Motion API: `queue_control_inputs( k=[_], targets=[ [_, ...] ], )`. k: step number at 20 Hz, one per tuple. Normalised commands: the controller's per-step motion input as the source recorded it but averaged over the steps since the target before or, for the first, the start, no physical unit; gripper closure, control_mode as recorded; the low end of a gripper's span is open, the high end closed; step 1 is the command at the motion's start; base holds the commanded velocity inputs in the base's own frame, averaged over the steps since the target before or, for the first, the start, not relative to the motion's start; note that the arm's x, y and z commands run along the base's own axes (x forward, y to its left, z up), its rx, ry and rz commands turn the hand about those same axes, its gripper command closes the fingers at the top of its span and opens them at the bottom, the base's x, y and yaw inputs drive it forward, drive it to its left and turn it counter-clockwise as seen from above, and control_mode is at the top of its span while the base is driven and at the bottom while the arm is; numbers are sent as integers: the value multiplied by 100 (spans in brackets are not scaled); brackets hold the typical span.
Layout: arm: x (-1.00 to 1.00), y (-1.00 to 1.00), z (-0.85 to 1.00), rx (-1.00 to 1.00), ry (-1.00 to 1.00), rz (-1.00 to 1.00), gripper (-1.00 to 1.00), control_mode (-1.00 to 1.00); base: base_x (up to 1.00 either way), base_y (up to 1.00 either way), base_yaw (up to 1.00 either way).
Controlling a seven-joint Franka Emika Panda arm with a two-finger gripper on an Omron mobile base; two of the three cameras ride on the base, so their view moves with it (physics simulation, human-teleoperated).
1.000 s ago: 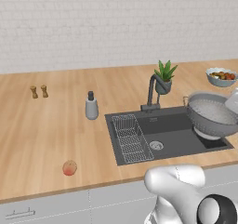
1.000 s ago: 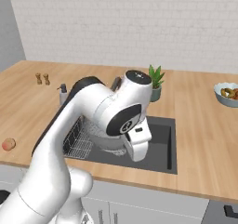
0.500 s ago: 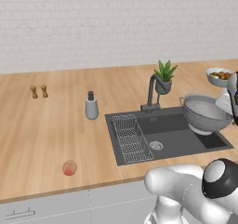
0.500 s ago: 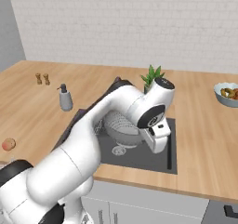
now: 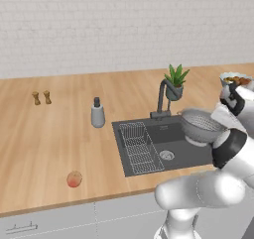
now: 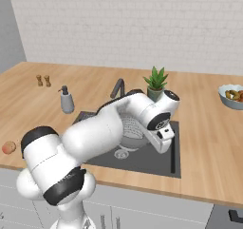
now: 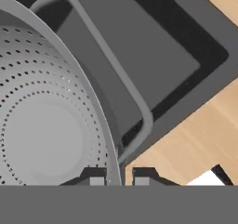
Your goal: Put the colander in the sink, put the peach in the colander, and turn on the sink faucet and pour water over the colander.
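Colander (image 5: 200,125) over sink (image 5: 149,156)

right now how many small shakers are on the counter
2. Both shakers stand side by side at the far left of the counter, left of the soap bottle.

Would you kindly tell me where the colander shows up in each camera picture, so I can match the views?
Left base view: the colander sits right of centre, over the right half of the sink.
Right base view: the colander is at the centre, partly behind the white arm.
Hand view: the colander fills the left side, its rim between the pincer tips.
Shared landmark: the sink.
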Motion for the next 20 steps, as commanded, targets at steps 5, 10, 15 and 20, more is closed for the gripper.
queue_control_inputs(
  k=[5, 10, 15, 20],
  targets=[
    [50, 0, -80, 0, 0, 17, 100, -100, 0, 0, 0],
    [34, 10, -82, 0, 0, 13, 100, -100, 0, 0, 0],
    [29, 11, -58, 2, 0, 7, 100, -100, 0, 0, 0],
    [2, 19, -41, 5, 0, 5, 100, -100, 0, 0, 0]
  ],
)
